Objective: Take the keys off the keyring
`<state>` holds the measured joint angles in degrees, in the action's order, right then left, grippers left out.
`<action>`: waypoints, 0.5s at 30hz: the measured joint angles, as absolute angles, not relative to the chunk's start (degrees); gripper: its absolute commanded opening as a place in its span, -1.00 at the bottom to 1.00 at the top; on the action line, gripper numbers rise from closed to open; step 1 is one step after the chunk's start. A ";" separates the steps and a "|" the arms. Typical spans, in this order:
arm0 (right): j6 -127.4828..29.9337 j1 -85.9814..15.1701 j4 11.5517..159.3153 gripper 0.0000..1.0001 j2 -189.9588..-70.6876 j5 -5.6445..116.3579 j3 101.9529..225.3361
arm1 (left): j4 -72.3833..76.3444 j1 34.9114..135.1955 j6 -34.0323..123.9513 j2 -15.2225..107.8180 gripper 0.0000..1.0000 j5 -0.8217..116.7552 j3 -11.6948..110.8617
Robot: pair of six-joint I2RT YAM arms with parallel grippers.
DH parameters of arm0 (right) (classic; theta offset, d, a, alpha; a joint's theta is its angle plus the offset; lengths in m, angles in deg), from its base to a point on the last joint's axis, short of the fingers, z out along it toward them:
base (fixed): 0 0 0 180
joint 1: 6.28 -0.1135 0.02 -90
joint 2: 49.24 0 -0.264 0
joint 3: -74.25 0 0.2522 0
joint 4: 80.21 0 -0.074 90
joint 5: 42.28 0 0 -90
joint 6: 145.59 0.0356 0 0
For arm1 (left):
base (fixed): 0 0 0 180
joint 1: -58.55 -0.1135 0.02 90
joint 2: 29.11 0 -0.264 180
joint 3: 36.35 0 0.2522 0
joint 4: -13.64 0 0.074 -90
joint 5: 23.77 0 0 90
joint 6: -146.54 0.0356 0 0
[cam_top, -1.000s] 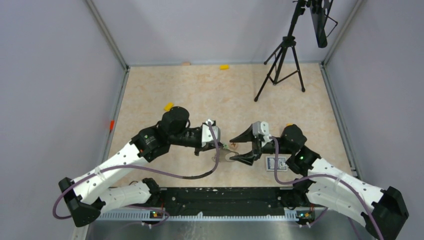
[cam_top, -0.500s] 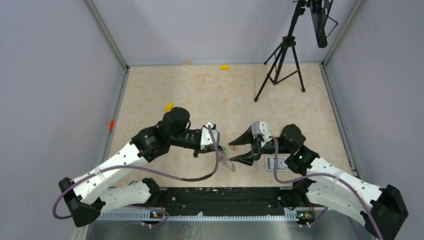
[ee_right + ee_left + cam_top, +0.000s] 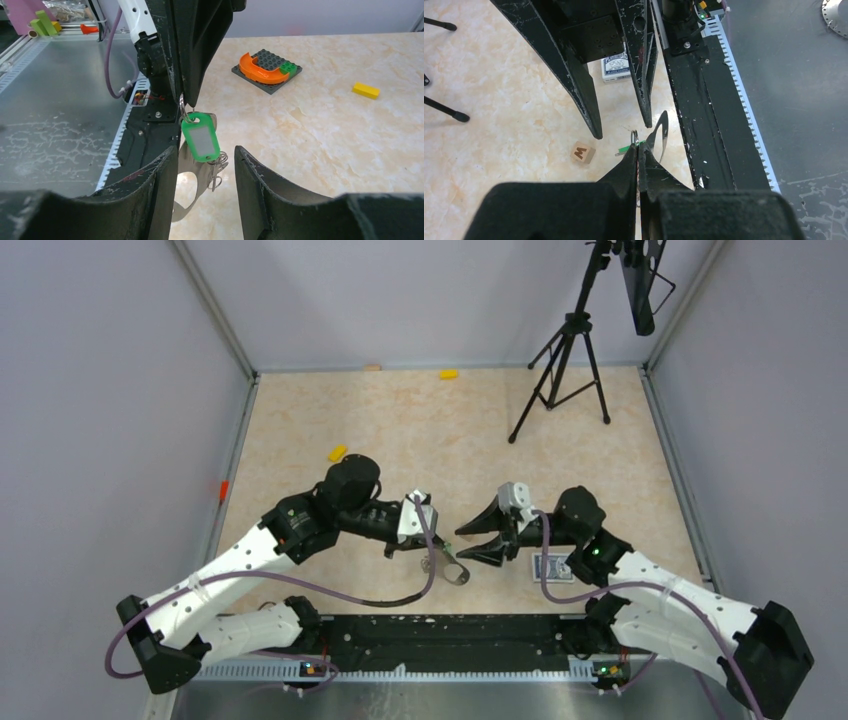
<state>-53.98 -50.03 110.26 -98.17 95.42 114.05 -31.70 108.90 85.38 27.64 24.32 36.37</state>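
Near the front of the bench, the left claw is clamped shut on the top of the keyring, so the bunch dangles clear of the surface. The green key tag hangs foremost, the silvery keys are at its 5 o'clock, and the grey loop is behind. The right claw is open, its jaws flanking the green tag with neither touching. My read: close squarely on the green tag alone, then draw it away from the left claw. Catching the loop too would only set arm against arm. Around: a brown cube lies on the bench beneath, a card deck sits at the right claw's 4 o'clock, the tripod at 1 o'clock and a yellow block at 10 are well apart. The black front rail sits close beside the bunch, the only crowding.
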 measured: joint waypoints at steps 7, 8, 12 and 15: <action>-55.05 -50.00 110.34 -0.12 -99.57 92.99 113.99 | -31.96 108.90 86.12 27.64 -1.00 23.31 36.64; -55.38 -50.00 110.30 -0.12 -99.70 92.56 113.99 | -31.98 108.90 86.28 27.64 -1.00 23.27 36.68; -56.08 -50.03 110.24 -0.09 -100.20 92.25 113.99 | -32.15 108.90 86.56 27.64 -1.00 23.18 36.68; -56.12 -50.11 110.13 -0.04 -100.44 92.88 113.99 | -32.31 108.90 86.56 27.64 -1.00 23.25 36.68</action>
